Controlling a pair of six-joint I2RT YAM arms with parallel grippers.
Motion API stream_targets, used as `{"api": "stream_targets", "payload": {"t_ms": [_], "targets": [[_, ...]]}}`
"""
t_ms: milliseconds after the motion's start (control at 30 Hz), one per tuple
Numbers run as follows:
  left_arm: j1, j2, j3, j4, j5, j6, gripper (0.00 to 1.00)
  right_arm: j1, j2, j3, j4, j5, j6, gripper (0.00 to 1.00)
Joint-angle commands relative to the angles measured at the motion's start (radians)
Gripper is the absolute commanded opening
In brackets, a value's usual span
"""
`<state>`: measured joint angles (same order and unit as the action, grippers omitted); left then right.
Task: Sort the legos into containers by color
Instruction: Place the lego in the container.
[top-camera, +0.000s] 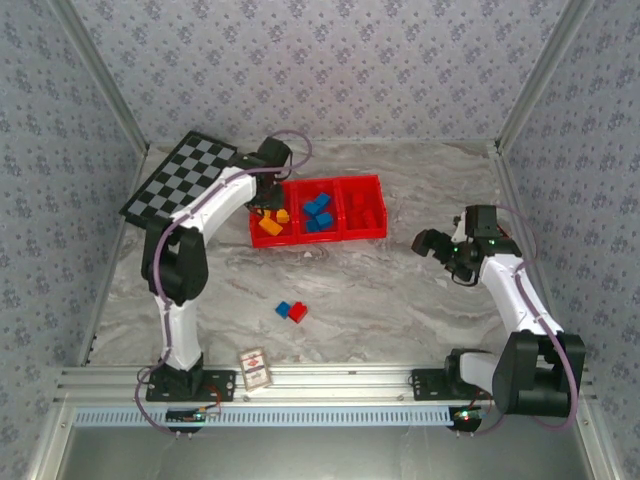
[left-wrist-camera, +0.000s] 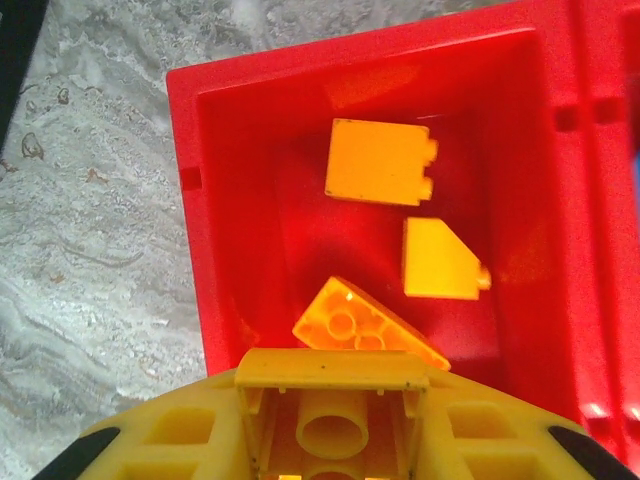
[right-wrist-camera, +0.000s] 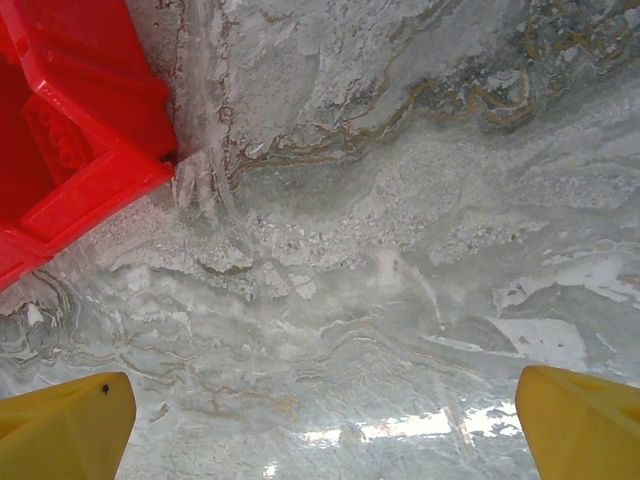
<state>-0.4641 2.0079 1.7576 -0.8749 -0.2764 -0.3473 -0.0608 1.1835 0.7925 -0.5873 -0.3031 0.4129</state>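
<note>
Jaws of the left gripper (left-wrist-camera: 330, 450) pinch a yellow lego (left-wrist-camera: 330, 385) right over the tray's left box (left-wrist-camera: 250, 200), where other yellow legos (left-wrist-camera: 380, 160) lie. Let go low so it lands inside. The right gripper (top-camera: 432, 243) jaws stand wide apart, empty

The left arm (top-camera: 185, 270) rises from the near left edge of the surface and stretches toward the far left corner, wrist turned downward. The left end effector (top-camera: 265, 205) is clamped on an orange-yellow lego (left-wrist-camera: 330, 375). The right arm (top-camera: 520, 300) is folded beside the right edge. The right end effector (top-camera: 433, 243) points leftward, its yellow fingers (right-wrist-camera: 65, 425) spread wide with nothing between them.
</note>
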Motion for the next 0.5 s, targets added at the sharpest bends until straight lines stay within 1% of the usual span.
{"api": "stream_targets", "payload": {"t_ms": [0, 300, 367, 467], "targets": [[0.001, 0.042, 0.062, -0.001, -0.034, -0.022, 0.35, -0.017, -0.01, 0.012, -0.029, -0.001, -0.024, 1.0], [0.013, 0.159, 0.169, -0.029, -0.108, -0.012, 0.4, -0.042, -0.005, 0.007, -0.02, -0.008, -0.036, 1.0], [0.013, 0.171, 0.183, -0.036, -0.115, -0.01, 0.44, -0.043, -0.005, 0.005, -0.019, -0.009, -0.035, 1.0], [0.013, 0.166, 0.179, -0.035, -0.117, -0.018, 0.52, -0.046, -0.004, 0.004, -0.019, -0.009, -0.035, 1.0]]}}
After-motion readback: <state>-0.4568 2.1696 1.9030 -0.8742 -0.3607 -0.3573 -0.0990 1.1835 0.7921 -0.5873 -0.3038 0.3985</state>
